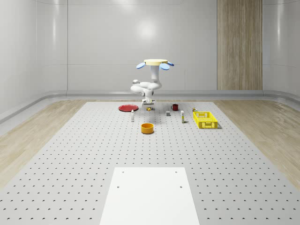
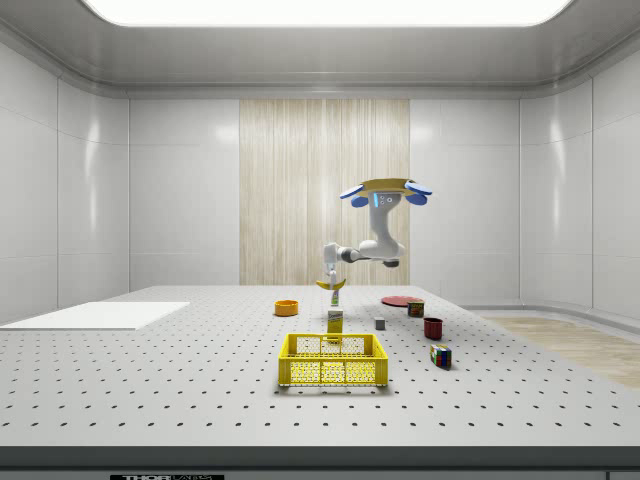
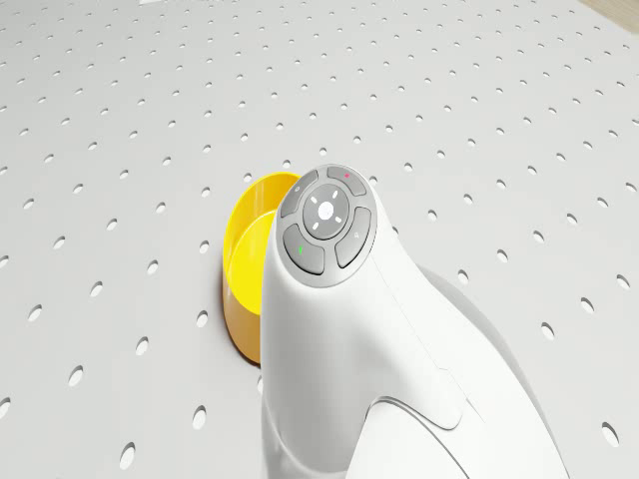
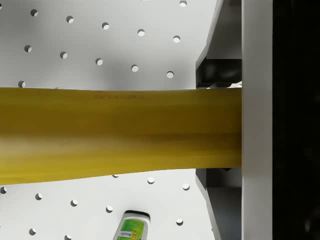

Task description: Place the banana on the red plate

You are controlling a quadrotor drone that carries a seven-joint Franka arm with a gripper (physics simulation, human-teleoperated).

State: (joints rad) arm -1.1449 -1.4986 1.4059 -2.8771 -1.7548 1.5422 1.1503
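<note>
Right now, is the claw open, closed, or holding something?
Claw: closed on the banana, lifted off the table while the drone hovers above.

Pale glossy wall panels point(image 1: 93, 42), one wood-slat panel point(image 1: 239, 44) – wood floor point(image 1: 28, 126) round grey perforated table point(image 1: 70, 164), white slab point(image 1: 150, 197), ceiling light panel point(image 2: 320, 10).

A simulated lab: a perforated table point(image 1: 70, 154) (dotted with holes) inside bare grey-panelled walls point(image 1: 93, 42).
</note>
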